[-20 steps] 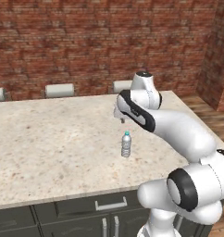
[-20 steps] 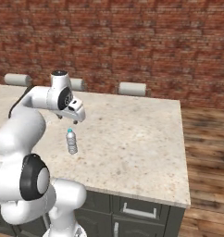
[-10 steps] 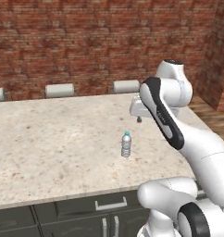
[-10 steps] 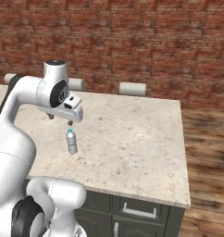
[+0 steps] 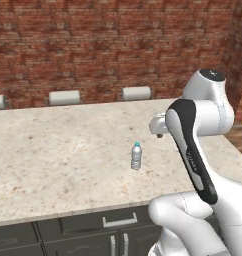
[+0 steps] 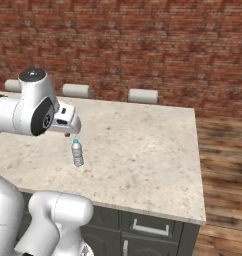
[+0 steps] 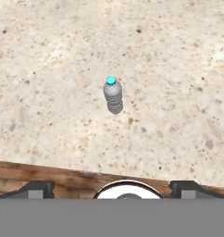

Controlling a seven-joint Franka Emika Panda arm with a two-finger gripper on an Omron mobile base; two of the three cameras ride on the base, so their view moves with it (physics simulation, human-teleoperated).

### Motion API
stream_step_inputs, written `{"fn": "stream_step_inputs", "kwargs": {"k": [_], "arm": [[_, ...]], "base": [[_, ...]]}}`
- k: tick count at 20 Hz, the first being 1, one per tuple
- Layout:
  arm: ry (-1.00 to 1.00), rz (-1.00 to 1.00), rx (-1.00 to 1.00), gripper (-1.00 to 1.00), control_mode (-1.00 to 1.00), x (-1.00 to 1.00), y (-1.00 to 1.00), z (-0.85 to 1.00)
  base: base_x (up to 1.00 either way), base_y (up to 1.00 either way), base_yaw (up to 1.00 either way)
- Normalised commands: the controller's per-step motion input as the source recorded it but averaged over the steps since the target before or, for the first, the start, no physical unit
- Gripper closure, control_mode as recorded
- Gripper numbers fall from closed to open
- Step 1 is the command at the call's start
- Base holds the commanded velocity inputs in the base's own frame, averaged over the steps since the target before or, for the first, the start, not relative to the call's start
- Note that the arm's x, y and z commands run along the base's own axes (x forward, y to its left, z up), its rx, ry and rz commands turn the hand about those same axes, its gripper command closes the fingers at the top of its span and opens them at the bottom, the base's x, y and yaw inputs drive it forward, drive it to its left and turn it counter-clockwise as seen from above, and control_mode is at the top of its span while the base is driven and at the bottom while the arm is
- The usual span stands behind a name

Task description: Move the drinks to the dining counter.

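Observation:
A small clear water bottle [image 5: 136,156] [image 6: 77,153] [image 7: 113,96] with a blue cap stands upright on the dining counter [image 5: 53,150] [image 6: 143,150] [image 7: 178,69], near its front edge. My gripper [image 5: 160,133] [image 6: 68,131] [image 7: 113,189] hangs above and just to the side of the bottle, clear of it. In the hand view its fingertips [image 7: 37,187] stand wide apart, open with nothing between them, and the bottle lies well ahead of them.
White stool backs [image 5: 136,93] [image 6: 143,95] line the counter's far edge before a brick wall [image 5: 93,45]. Dark drawers [image 5: 118,220] sit under the near edge. Wooden floor [image 6: 223,150] lies to the counter's right.
The arm has swung up and back, so the gripper now sits farther from the bottle. The bottle has stayed in place on the counter.

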Motion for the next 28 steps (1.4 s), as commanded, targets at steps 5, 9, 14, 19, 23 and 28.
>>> {"fn": "stream_step_inputs", "kwargs": {"k": [5,9,14,19,23,28], "arm": [[-0.13,0.04,-0.07,-1.0,-1.0,-0.48,0.0,0.23],[0.0,-0.08,-0.02,-1.0,-1.0,-0.26,-0.07,0.29],[0.0,0.0,0.0,-1.0,1.0,0.0,0.0,0.0],[0.0,0.0,0.0,-1.0,1.0,0.0,0.0,0.0],[0.0,0.0,0.0,-1.0,1.0,0.0,0.0,0.0],[0.0,0.0,0.0,-1.0,1.0,0.0,0.0,0.0]], "base": [[0.0,0.0,0.0],[0.0,0.0,0.0],[0.0,-0.79,-0.66],[0.0,-0.35,-0.9],[0.0,0.0,-1.0],[0.0,0.0,-1.0]]}}
